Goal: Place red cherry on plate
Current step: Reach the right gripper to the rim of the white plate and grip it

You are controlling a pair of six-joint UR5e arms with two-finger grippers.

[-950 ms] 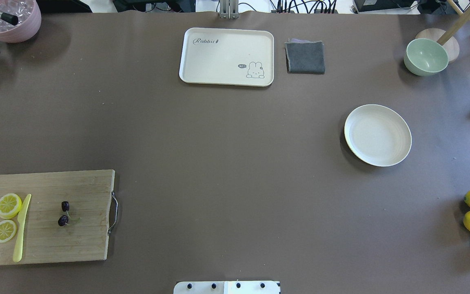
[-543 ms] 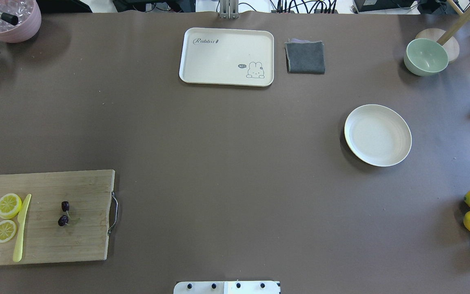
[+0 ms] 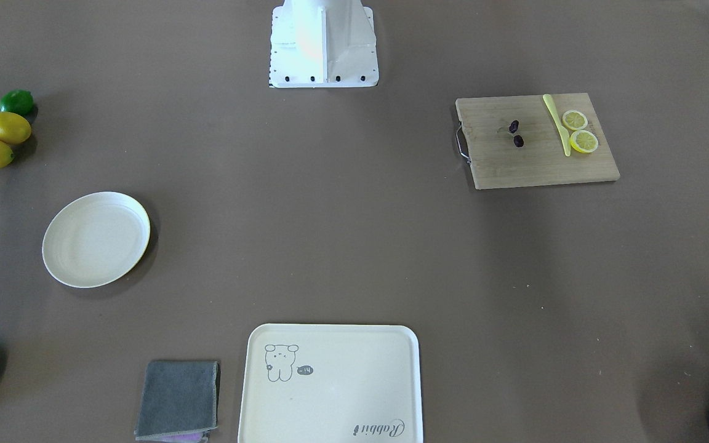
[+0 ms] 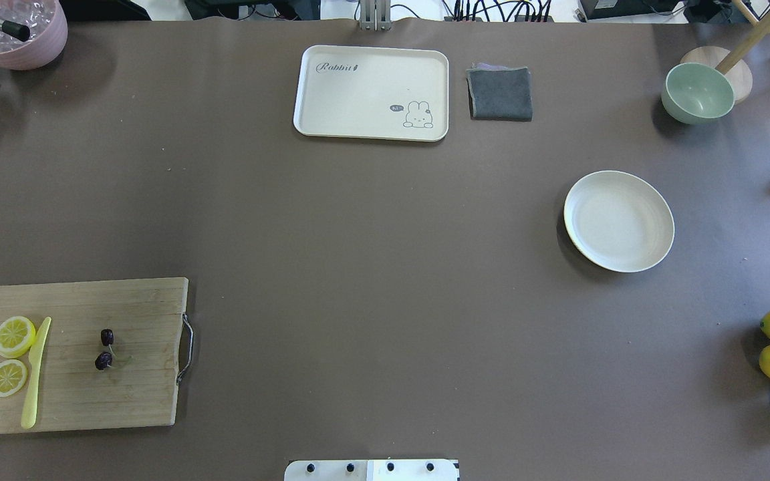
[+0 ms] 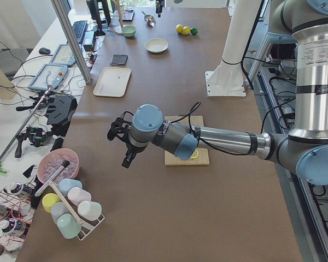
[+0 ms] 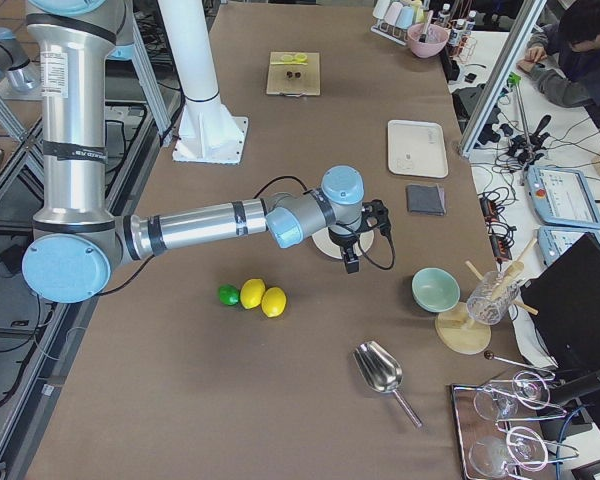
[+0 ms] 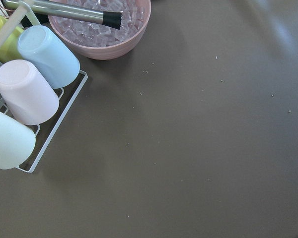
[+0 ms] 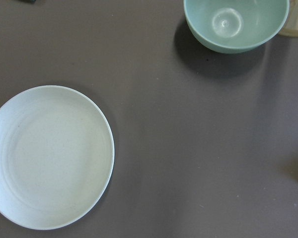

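- Since the cherry (image 4: 103,361) lies untouched on the board (image 4: 131,394), at the robot's left near corner, the task looks to be at its very start.
- The cherry's two dark fruits sit side by side with the thin stem between them, well apart from the lemon slices (image 4: 15,336) and the yellow knife (image 4: 36,371). That open spot probably leaves room for fingers to come down from above.
- The plate (image 4: 619,221) is bare and sits on the robot's right half, well apart from the board, so the cherry must cross most of the table.
- The left gripper (image 5: 126,160) hangs above the table beyond the board. Its wrist camera sees only the pink ice bowl (image 7: 99,29) and a rack of cups (image 7: 27,91). It shows clearly in the side view alone, so I cannot tell whether its jaws are wide or narrow.
- The right gripper (image 6: 352,262) hovers near the plate, on the side towards the green bowl (image 8: 236,22). Only a dark sliver of it shows in the overhead view, so its opening cannot be told either.
- Judging by reach, the left arm is the likelier one to pick, being on the board's side. The right arm's place near the plate may suit a hand-over.
- The fruits are tiny and the stem is slim, so a pinch may slip.
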